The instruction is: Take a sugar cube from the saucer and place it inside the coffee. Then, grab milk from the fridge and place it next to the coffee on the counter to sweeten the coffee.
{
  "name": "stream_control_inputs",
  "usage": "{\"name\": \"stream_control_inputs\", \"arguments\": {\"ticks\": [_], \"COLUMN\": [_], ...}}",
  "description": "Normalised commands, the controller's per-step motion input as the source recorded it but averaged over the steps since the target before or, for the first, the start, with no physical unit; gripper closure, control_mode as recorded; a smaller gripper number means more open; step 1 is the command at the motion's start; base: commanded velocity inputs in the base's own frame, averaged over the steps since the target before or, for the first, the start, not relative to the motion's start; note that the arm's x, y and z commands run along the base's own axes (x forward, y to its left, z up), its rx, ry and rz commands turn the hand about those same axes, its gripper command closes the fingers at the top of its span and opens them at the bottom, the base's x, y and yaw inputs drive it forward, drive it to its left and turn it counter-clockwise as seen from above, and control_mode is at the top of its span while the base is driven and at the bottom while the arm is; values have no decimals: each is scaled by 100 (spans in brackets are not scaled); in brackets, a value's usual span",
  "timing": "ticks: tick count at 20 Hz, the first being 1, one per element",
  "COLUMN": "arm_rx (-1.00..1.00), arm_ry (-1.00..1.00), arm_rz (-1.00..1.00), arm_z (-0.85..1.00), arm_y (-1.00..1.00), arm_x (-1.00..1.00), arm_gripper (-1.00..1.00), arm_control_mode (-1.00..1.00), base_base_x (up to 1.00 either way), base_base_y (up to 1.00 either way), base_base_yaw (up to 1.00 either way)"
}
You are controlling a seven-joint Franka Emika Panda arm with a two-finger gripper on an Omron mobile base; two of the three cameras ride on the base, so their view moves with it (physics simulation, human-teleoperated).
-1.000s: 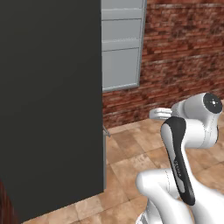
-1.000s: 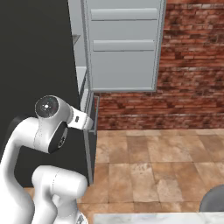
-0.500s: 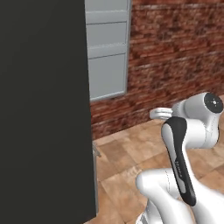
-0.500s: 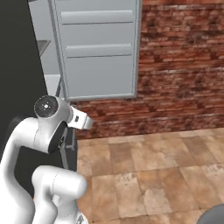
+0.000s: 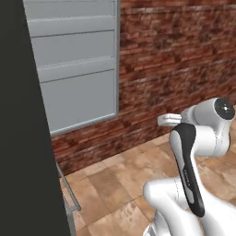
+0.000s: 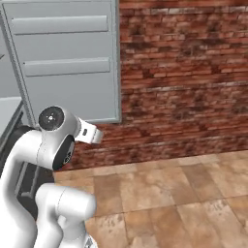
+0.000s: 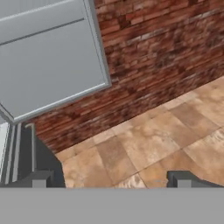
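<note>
The fridge's dark side [image 5: 23, 138] rises along the left of the left base view. Its pale grey door [image 5: 73, 69] stands swung open, with shelf rails across it. The same door [image 6: 68, 63] fills the upper left of the right base view and the top left of the hand view [image 7: 48, 52]. My gripper [image 7: 113, 180] is open, its two dark fingertips [image 7: 41, 178] wide apart over bare floor with nothing between them. The arm is folded close above the base. The sugar cube, saucer, coffee, milk and counter are out of view.
A red brick wall [image 6: 184, 77] runs behind and to the right of the fridge door. Tan stone floor tiles [image 7: 148, 140] spread below it. A silver bar handle [image 5: 69, 193] sticks out low on the fridge's dark front, near the left edge.
The whole picture has shifted: the base has turned, so the fridge has slid left and the brick wall and floor take up more room. The arm keeps its folded pose and the gripper stays open.
</note>
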Motion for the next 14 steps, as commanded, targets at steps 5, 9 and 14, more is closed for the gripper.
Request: {"name": "stream_control_inputs", "arguments": {"ticks": [5, 9, 14], "arm_rx": [0, 0, 0], "arm_ry": [0, 0, 0], "arm_rz": [0, 0, 0], "arm_z": [0, 0, 0], "arm_y": [0, 0, 0], "arm_x": [0, 0, 0], "arm_gripper": [-100, -100, -100], "arm_control_mode": [100, 100, 100], "base_base_x": [92, 34, 0], "base_base_y": [-94, -58, -23], "base_base_yaw": [18, 65, 93]}}
